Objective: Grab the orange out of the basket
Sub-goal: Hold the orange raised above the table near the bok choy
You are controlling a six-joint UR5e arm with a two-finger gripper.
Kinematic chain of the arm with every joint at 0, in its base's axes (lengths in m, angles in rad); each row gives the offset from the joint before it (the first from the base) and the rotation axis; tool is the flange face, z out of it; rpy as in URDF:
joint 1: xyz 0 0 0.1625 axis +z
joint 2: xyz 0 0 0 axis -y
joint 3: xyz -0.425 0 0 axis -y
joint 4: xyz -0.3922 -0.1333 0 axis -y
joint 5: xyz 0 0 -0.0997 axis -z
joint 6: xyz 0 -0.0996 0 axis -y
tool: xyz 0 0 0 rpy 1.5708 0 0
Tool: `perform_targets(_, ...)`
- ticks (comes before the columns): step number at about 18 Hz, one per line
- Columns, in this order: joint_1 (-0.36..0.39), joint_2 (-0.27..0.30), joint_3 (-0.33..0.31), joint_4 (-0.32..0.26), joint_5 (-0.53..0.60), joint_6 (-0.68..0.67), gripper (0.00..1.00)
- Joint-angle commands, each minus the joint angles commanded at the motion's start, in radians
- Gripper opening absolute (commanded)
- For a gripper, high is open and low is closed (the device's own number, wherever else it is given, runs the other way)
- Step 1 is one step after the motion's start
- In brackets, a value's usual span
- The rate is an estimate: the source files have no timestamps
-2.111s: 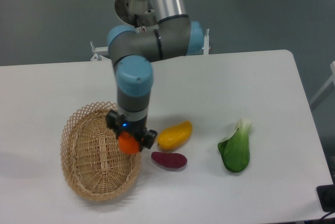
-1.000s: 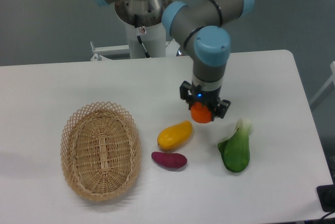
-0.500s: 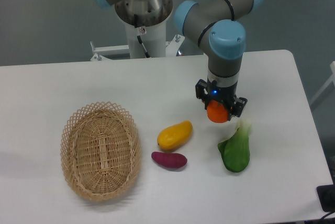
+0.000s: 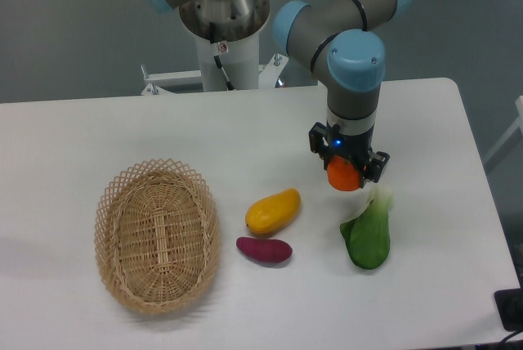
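Orange held in the gripper, well away from the basket.

The gripper (image 4: 346, 168) points straight down with its two fingers clenched on the orange (image 4: 344, 176), which sits between them above the white table (image 4: 98, 133), just up and left of the leafy green vegetable (image 4: 368, 232). The wicker basket (image 4: 156, 235) rests on the table's left side, well apart from the orange, with nothing inside. Between basket and greens lie a yellow mango (image 4: 273, 210) and, just below it, a purple sweet potato (image 4: 264, 249), close together.
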Motion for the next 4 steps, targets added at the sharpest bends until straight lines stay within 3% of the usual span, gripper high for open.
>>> perform_targets(4,-0.002,0.0,0.0,0.0,0.0,-0.008,0.66)
